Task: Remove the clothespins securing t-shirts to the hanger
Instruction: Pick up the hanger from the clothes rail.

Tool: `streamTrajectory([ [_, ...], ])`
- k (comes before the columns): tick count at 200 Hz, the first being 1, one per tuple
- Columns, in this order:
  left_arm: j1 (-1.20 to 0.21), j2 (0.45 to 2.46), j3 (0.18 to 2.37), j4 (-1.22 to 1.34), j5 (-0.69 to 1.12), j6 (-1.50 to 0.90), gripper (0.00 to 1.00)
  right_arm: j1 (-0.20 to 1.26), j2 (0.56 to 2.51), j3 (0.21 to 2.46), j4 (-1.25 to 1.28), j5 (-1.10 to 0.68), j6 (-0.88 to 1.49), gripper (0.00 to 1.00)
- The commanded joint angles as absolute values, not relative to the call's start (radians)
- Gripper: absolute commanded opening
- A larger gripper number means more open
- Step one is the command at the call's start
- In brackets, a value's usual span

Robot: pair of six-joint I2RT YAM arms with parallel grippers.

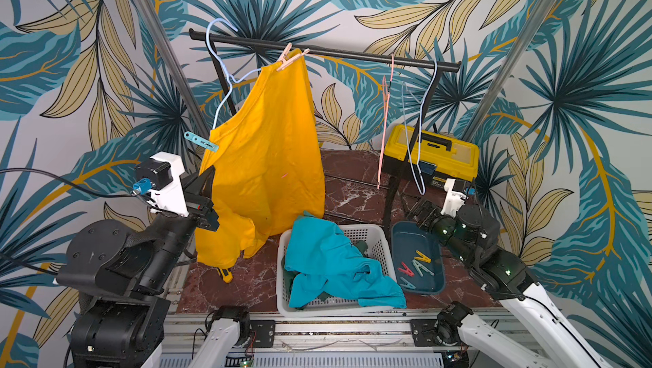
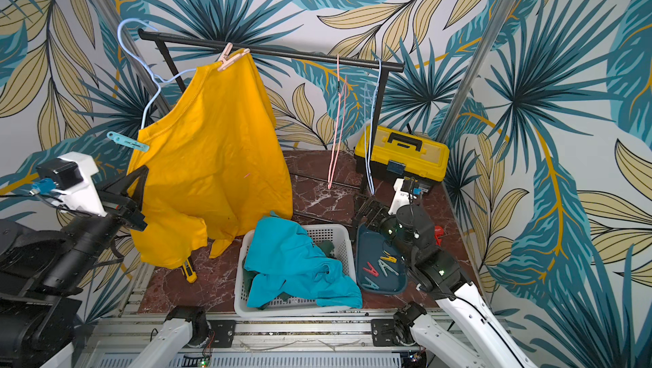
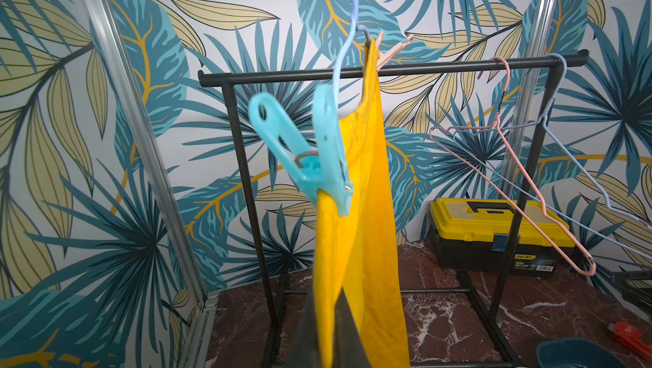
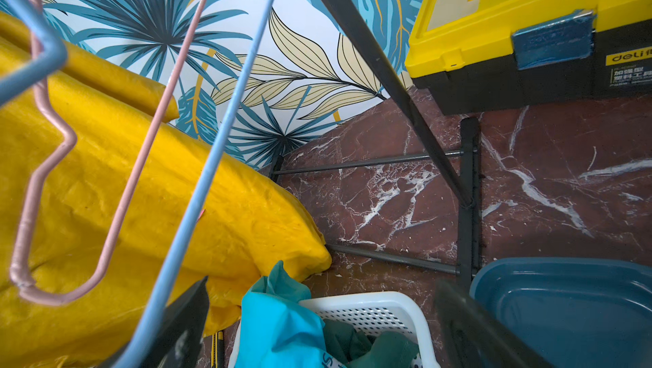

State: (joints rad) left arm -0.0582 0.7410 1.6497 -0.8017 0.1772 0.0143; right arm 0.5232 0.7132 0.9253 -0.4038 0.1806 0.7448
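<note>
Your left gripper [image 1: 210,181] is clamped shut on the edge of the yellow t-shirt [image 1: 268,144], just below the teal clothespin [image 1: 201,141]. Your right gripper [image 1: 423,211] sits wide open and empty by the far rim of the tray [image 1: 402,242], where 4 loose clothespins [image 1: 416,267] lie. The teal one and the tan clothespin [image 1: 290,59] both pin cloth to the tilted blue hanger [image 1: 220,77], so a hard tug on the shirt would likely swing that hanger, whose hook is already off the rail [image 1: 352,54].
</note>
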Motion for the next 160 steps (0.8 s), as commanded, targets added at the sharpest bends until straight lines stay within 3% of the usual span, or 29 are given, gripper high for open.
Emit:
streamTrajectory([
  [1, -0.073, 0.731, 1.721, -0.755, 0.168, 0.012, 0.00, 0.519, 0.689, 0.900, -0.442, 0.181, 0.762, 1.00],
  [100, -0.084, 0.849, 2.056, -0.755, 0.360, -0.129, 0.00, 0.520, 0.678, 0.876, -0.452, 0.189, 0.777, 0.99],
  [160, -0.147, 0.834, 2.129, -0.756, 0.384, -0.184, 0.00, 0.519, 0.676, 0.877, -0.470, 0.210, 0.753, 0.99],
])
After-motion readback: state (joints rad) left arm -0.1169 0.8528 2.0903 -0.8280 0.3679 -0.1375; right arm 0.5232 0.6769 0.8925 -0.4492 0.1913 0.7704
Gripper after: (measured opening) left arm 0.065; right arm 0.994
